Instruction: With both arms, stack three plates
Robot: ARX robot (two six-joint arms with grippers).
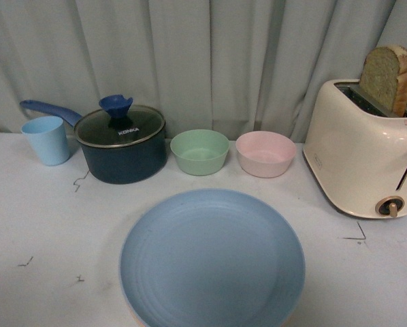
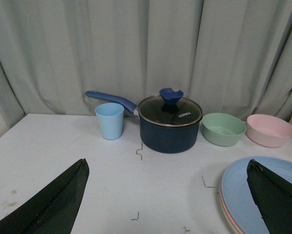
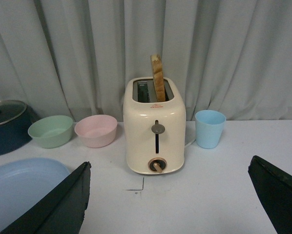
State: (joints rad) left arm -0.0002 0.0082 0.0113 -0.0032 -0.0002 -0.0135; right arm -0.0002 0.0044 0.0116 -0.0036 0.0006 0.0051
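The light blue plate lies on top of a stack at the table's front middle. In the left wrist view the blue plate has thin pink and beige plate rims showing under its edge. My left gripper is open and empty, to the left of the stack, with one finger over the blue plate's edge. My right gripper is open and empty, facing the toaster, with the blue plate beside one finger. Neither arm shows in the front view.
A dark blue pot with a glass lid, a light blue cup, a green bowl and a pink bowl stand along the back. A cream toaster with bread stands at the right. Another blue cup stands beyond it.
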